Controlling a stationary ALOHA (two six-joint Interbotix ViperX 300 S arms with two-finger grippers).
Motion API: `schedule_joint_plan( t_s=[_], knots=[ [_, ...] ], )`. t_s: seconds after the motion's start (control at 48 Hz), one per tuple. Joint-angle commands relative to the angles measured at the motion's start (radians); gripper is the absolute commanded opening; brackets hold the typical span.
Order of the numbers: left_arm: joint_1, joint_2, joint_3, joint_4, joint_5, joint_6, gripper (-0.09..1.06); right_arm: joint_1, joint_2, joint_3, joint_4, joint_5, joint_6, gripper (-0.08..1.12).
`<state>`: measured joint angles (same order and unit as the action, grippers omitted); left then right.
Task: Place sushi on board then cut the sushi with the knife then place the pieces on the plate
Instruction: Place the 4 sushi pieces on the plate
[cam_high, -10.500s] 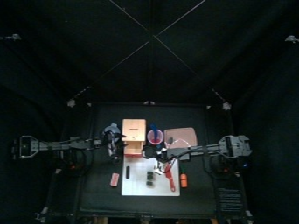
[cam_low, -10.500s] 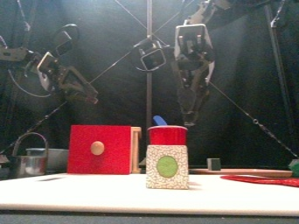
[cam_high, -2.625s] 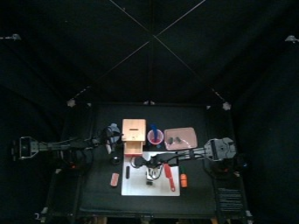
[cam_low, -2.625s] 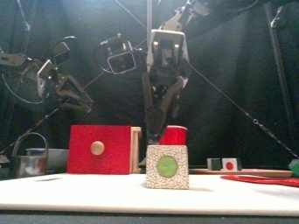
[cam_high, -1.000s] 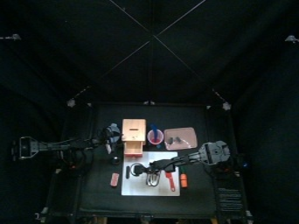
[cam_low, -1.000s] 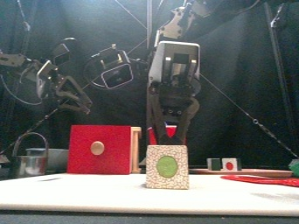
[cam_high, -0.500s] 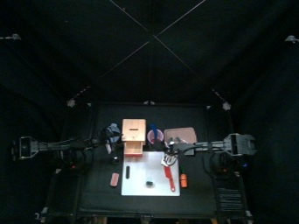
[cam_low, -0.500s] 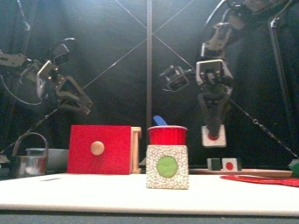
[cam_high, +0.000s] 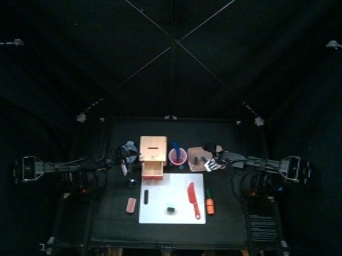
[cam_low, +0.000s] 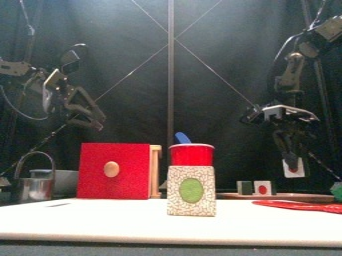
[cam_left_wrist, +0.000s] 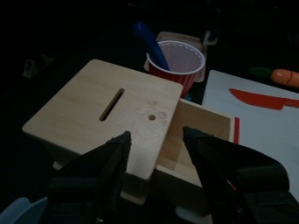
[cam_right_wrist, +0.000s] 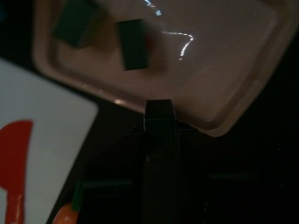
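My right gripper (cam_right_wrist: 159, 118) is shut on a dark green sushi piece (cam_right_wrist: 159, 107) and hangs just above the pink tray (cam_right_wrist: 233, 61). In the front view the right gripper (cam_low: 293, 160) holds this piece (cam_low: 294, 169) well above table height. Two more pieces (cam_right_wrist: 131, 44) lie on the tray. One sushi piece (cam_low: 191, 190) stands on the white board (cam_high: 160, 215). The red knife (cam_high: 193, 197) lies flat on the board. My left gripper (cam_left_wrist: 163, 166) is open over the wooden box (cam_left_wrist: 111, 109), back left of the board.
A red cup (cam_low: 191, 154) with the blue knife (cam_low: 182, 138) stands behind the board beside the box. A metal cutter (cam_low: 36, 185) sits at the far left. An orange toy (cam_high: 210, 207) lies by the board's right edge and a salmon-coloured one (cam_high: 131, 204) by its left.
My right gripper came down onto the board, shut on a sushi piece, then lifted and carried it right and back over the pink tray. The left arm has stayed still.
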<state>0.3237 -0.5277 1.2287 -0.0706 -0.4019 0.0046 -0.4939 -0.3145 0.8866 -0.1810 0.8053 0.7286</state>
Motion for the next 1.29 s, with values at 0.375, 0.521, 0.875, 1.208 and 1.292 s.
schedule_joint_plan(
  t_s=[0.375,0.521,0.875,1.208,1.292],
  knots=[
    [0.002,0.000,-0.014,-0.005,-0.005,0.002,0.87,-0.097,0.118,-0.012,0.014,-0.206,0.000,0.68],
    [0.002,-0.002,-0.014,-0.003,-0.006,0.002,0.87,-0.092,0.146,-0.029,0.014,-0.216,0.005,0.72],
    [0.002,-0.002,-0.012,-0.005,-0.005,0.002,0.87,-0.106,0.147,-0.058,0.003,-0.166,-0.015,0.74],
    [0.002,0.000,-0.006,-0.003,-0.006,0.002,0.87,-0.103,0.150,-0.081,0.026,-0.120,-0.032,1.04],
    [0.002,0.000,-0.005,-0.003,-0.005,0.002,0.87,-0.103,0.133,-0.094,0.026,-0.103,-0.031,1.04]
  ],
)
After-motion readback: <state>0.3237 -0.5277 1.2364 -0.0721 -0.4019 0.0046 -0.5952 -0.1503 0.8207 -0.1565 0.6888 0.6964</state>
